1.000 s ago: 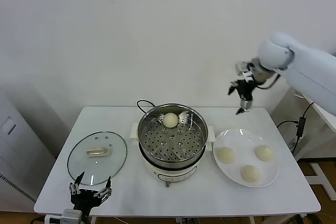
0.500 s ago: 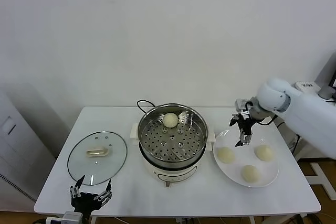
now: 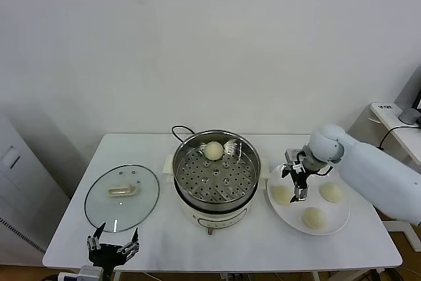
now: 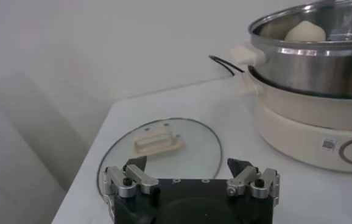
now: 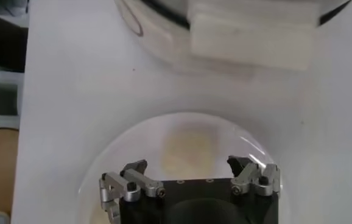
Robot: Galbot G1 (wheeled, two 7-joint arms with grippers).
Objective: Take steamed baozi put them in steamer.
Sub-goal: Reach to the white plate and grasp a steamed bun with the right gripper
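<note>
The steel steamer (image 3: 216,174) stands mid-table with one baozi (image 3: 213,150) at the back of its perforated floor. Three more baozi lie on the white plate (image 3: 339,225) to its right: one at the left (image 3: 281,194), one at the right (image 3: 331,192), one in front (image 3: 314,217). My right gripper (image 3: 294,182) hangs open just above the left one. In the right wrist view that baozi (image 5: 188,149) shows blurred ahead of the open right gripper (image 5: 188,167). My left gripper (image 3: 113,245) is parked open at the table's front left.
The glass lid (image 3: 122,197) with its white handle lies flat left of the steamer, and also shows in the left wrist view as the lid (image 4: 158,146) beyond the left gripper (image 4: 188,167). A black cord (image 3: 179,129) runs behind the steamer. The steamer's side handle (image 5: 252,33) lies near the plate.
My right arm has come down from high behind the plate to just above the plate's left baozi, staying open. The left arm has barely moved.
</note>
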